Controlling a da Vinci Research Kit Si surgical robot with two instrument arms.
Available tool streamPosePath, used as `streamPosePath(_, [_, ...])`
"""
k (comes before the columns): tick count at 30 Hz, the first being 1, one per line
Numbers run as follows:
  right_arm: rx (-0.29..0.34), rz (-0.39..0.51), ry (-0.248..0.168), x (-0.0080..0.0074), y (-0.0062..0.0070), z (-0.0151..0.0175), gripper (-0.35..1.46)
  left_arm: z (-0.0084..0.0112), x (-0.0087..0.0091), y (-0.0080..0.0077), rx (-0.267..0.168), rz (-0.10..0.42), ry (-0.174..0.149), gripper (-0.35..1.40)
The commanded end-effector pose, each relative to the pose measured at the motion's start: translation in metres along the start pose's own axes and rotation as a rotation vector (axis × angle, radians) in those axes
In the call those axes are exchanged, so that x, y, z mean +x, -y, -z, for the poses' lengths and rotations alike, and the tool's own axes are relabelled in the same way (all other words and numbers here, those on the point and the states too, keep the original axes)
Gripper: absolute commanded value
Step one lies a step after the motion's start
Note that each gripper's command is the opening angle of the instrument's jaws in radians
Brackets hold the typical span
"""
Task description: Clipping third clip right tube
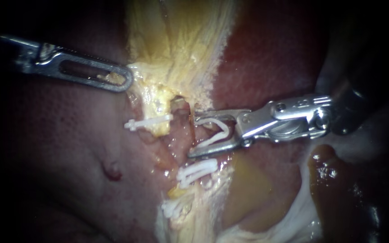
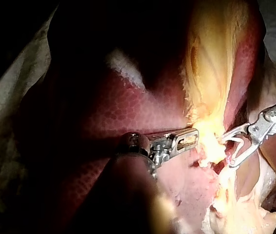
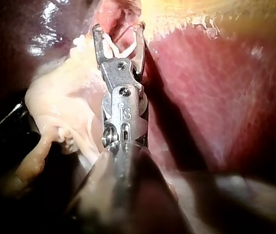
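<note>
Gaping wide, the end effector of the right instrument [image 1: 193, 136] is carrying an open white clip [image 1: 223, 128] between both halves, its tips reaching the right tube [image 1: 183, 135] just ahead; farther across, the left instrument [image 1: 124, 78] is pinching yellow tissue [image 1: 176, 45].

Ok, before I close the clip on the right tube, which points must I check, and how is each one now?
1. Clip held in right instrument, its legs apart: ok.
2. Tube fully inside the clip: cannot tell.
3. Both tips of right instrument in sight: ok.
4. Gap to seated clip below: ok, apart.
5. Left instrument hold on tissue: cannot tell.
</note>
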Motion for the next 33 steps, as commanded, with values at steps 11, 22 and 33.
streamPosePath(11, [0.068,-0.127,-0.119,0.0003,-0.0008,-0.0011,0.50,-0.0001,0.0000,0.0000,-0.001,0.001,0.000,-0.35])
streamPosePath(22, [0.112,-0.176,-0.172,0.0005,-0.0010,-0.0011,0.50,-0.0001,0.0000,0.0000,-0.001,0.000,0.000,-0.35])
streamPosePath(33, [0.217,-0.213,-0.229,0.0013,-0.0001,-0.0010,0.50,-0.0001,0.0000,-0.0001,0.000,0.000,0.000,-0.35])
